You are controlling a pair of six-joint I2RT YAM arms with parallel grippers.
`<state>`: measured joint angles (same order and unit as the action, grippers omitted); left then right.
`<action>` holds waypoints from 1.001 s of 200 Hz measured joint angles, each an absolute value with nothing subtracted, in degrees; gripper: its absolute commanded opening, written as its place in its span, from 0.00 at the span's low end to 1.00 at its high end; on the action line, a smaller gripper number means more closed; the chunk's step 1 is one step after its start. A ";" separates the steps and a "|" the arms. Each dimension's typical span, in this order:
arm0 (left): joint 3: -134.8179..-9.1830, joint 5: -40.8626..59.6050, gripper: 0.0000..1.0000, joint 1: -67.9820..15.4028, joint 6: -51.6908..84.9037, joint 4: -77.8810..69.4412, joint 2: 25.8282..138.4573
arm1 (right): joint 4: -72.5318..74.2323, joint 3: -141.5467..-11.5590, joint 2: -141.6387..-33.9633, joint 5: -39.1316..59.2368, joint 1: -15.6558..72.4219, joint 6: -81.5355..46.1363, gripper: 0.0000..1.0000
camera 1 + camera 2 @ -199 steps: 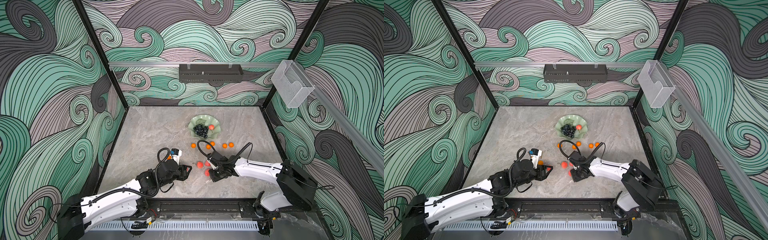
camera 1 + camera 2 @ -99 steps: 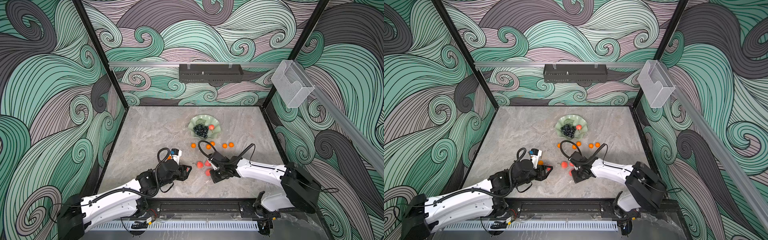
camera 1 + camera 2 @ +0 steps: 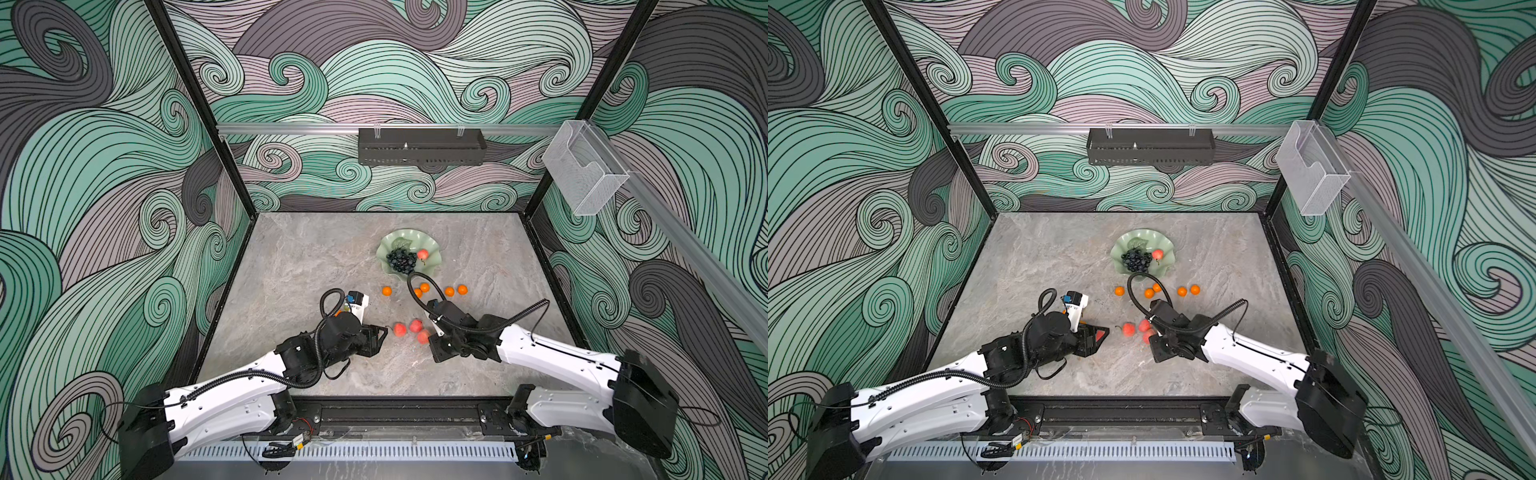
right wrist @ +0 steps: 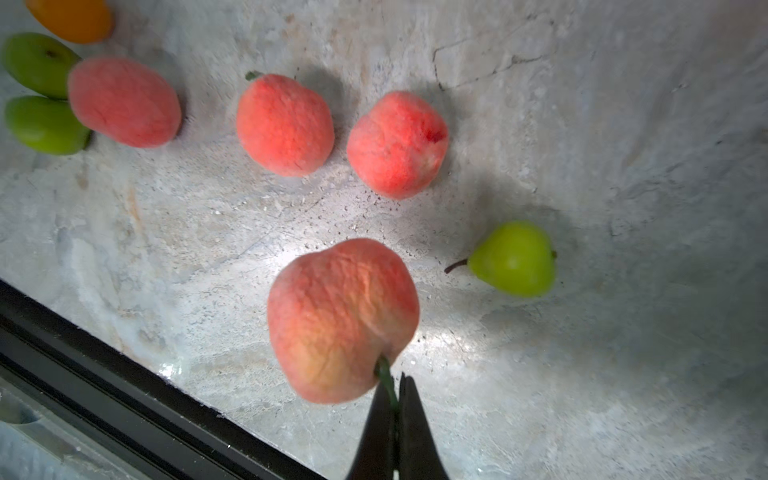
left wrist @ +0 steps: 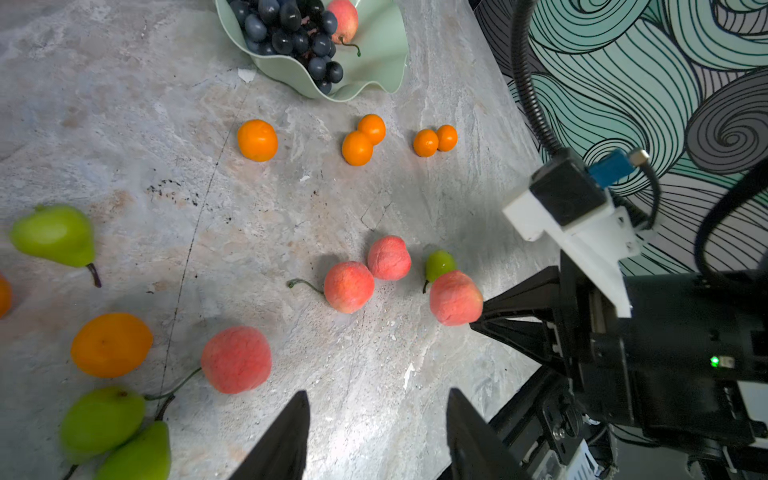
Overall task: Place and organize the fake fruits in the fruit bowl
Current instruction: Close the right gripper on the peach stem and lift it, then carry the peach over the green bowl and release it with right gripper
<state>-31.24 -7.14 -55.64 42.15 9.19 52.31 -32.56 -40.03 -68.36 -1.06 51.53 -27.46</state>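
Observation:
My right gripper (image 4: 392,382) is shut on the green stem of a pinkish-red peach (image 4: 340,320), low over the table near its front; the same peach (image 3: 423,336) shows in a top view. Two more peaches (image 4: 284,124) lie just beyond it, with a small green pear (image 4: 513,259) beside. My left gripper (image 5: 378,399) is open and empty, pointing at this group from the left. The mint fruit bowl (image 3: 399,241) stands farther back with the grape bunch (image 3: 401,261) and a peach (image 3: 422,254) in it. Several oranges (image 3: 387,291) lie in front of the bowl.
By the left gripper lie another peach (image 5: 236,359), an orange (image 5: 111,345) and three green pears (image 5: 54,235). The black front rail (image 4: 124,374) runs close in front of the held peach. A black tray (image 3: 422,146) and a clear box (image 3: 582,174) hang on the walls.
The right gripper's jaws have closed onto the peach's stem. The left jaws have spread a little wider. The left arm has stayed almost where it was; the right has risen a little, lifting the peach.

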 measured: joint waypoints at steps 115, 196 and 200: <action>-43.44 -7.16 0.76 -46.70 36.36 9.10 62.76 | -37.52 -52.03 -66.67 -10.66 39.77 -20.99 0.00; -51.29 -5.69 0.99 -38.65 33.76 5.96 72.69 | -39.22 -71.42 -89.76 -10.11 29.50 -13.91 0.00; -51.72 -5.48 0.99 -38.37 33.71 5.67 73.30 | -39.62 -72.93 -91.35 -10.13 29.15 -13.63 0.00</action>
